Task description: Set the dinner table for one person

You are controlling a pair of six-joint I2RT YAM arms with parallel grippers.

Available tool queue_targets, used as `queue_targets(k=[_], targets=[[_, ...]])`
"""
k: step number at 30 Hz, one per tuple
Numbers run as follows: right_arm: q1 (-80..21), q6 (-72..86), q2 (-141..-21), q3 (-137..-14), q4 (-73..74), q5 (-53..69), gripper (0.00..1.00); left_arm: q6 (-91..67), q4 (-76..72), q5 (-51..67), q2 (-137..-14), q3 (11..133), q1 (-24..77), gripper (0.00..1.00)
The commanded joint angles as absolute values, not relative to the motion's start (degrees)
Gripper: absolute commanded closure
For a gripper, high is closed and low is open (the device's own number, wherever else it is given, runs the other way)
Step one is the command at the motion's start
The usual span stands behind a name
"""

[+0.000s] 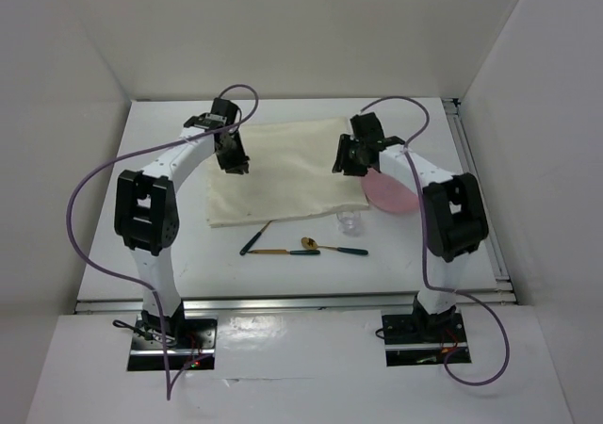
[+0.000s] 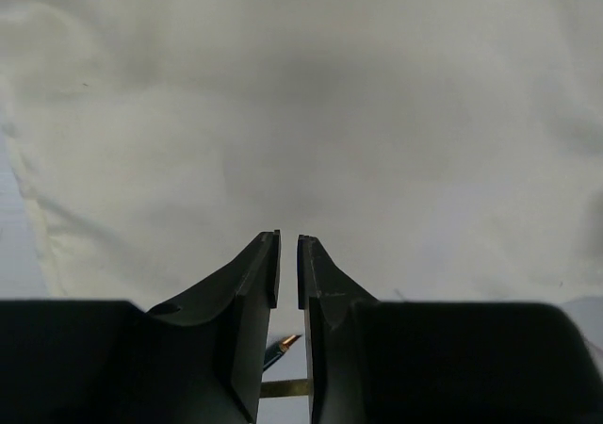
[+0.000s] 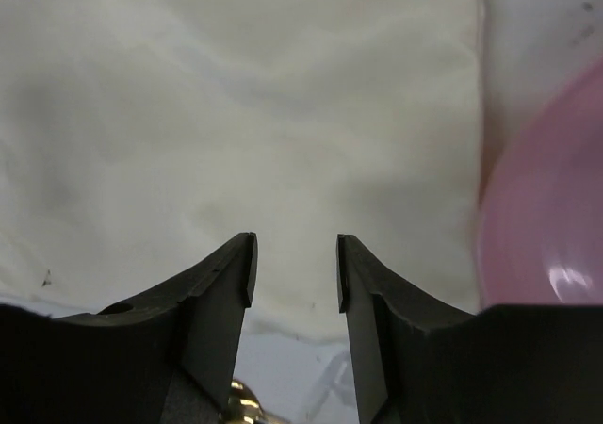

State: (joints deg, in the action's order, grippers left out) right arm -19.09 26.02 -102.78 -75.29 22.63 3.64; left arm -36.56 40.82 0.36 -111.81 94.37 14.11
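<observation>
The matte white counter (image 1: 283,278) spans the workspace beneath both arms. A soft, faintly creased cream cloth (image 1: 283,174) lies spread at its centre, evidently as a placemat. The left tool (image 2: 288,254) hangs above the cloth, nearly closed and empty. The right tool (image 3: 294,259) is about half open and also empty. A glossy pink plate (image 1: 391,196) sits at the cloth's right edge. 3 teal-handled utensils (image 1: 344,250) and a clear glass (image 1: 349,222) lie on bare counter.

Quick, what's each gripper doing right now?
Left gripper: closed, holding nothing.
Right gripper: open, holding nothing.
</observation>
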Motion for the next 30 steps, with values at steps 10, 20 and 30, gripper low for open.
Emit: queue_targets(k=[10, 20, 30], targets=[[-18.19, 27.07, -116.37, -79.29, 17.84, 5.54, 0.61, -38.23, 39.91, 4.48, -118.21, 93.08, 9.23, 0.68], [-18.19, 28.65, -110.4, -67.33, 16.0, 3.69, 0.62, -37.71, 37.62, 5.01, -118.83, 87.64, 9.23, 0.68], [-18.19, 27.43, -106.09, -71.09, 18.62, 2.03, 0.62, -37.71, 38.4, 4.31, -113.75, 86.22, 9.23, 0.67]])
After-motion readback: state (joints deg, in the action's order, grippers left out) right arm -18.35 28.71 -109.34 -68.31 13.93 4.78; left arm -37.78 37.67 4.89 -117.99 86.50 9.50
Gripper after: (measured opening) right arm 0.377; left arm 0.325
